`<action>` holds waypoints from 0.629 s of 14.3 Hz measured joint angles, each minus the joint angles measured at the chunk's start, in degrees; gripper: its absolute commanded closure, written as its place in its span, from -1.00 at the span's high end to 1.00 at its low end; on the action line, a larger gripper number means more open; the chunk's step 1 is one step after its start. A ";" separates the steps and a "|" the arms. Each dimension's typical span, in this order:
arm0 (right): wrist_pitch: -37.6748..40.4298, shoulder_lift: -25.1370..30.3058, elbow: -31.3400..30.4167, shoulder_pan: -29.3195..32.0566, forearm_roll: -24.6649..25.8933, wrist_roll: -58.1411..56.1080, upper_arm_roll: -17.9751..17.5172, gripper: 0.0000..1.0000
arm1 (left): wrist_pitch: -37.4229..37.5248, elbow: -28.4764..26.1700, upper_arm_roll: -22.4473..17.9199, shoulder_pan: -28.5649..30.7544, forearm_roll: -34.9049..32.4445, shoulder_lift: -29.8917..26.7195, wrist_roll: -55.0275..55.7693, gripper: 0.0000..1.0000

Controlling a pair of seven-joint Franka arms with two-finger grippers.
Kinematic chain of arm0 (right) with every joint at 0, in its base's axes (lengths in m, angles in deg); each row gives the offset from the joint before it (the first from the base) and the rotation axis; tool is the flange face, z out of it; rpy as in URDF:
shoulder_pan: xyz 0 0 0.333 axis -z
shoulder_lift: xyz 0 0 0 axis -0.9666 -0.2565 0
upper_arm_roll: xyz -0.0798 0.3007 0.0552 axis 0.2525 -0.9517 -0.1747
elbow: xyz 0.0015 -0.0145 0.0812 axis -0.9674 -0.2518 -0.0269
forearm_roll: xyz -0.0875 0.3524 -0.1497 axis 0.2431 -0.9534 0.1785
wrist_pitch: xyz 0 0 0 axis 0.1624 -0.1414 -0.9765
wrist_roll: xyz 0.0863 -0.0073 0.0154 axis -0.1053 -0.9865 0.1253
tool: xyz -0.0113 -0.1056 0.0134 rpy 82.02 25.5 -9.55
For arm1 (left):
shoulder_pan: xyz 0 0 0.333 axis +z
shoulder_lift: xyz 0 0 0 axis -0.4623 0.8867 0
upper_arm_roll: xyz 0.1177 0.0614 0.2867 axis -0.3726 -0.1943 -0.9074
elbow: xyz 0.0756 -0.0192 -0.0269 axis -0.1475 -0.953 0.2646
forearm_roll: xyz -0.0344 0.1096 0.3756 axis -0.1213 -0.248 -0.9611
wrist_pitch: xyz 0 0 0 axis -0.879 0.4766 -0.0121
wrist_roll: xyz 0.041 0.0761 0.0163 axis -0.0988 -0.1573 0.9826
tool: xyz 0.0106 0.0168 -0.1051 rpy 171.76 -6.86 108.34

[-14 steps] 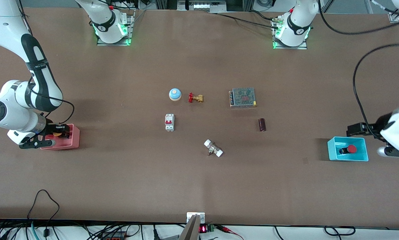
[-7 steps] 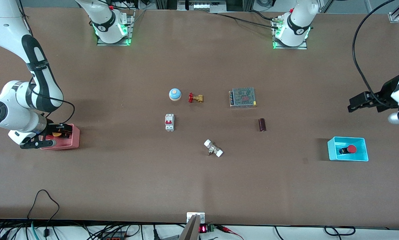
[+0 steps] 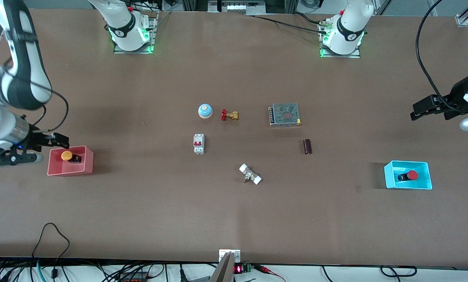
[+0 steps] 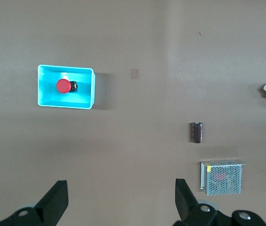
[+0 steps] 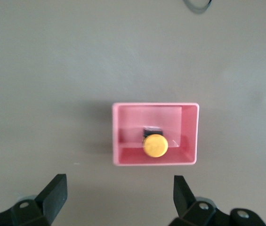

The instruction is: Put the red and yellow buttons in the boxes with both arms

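Brown tabletop lay beneath me as my right gripper [image 3: 42,141], jaws spread and empty, had lifted clear of the pink box [image 3: 87,164] holding the yellow button [image 3: 66,156], while my left gripper [image 3: 423,109], likewise wide and seemingly empty, had risen away from the red button [image 3: 413,175] in the cyan box [image 3: 426,183], so both placements looked done.

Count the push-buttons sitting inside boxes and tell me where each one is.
2. The yellow button lies in the pink box at the right arm's end of the table; the red button lies in the cyan box at the left arm's end. None looks hidden.
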 measured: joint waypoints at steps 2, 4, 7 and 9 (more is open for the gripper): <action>7.49 4.73 3.49 -3.14 0.01 5.05 -0.21 1.00 | -0.18 -0.05 0.00 0.00 0.00 0.00 0.00 1.00; 14.03 6.57 8.20 -5.22 -0.01 6.88 -0.23 1.00 | -0.21 -0.08 0.00 0.00 0.00 -0.01 0.00 1.00; 20.33 7.73 12.68 -5.88 -0.57 7.13 -0.22 1.00 | -0.21 -0.33 -0.09 0.32 0.00 -0.01 0.00 1.00; 21.95 8.06 12.89 -5.96 -0.58 7.13 -0.21 1.00 | -0.21 -0.39 -0.18 0.93 0.00 -0.02 0.00 1.00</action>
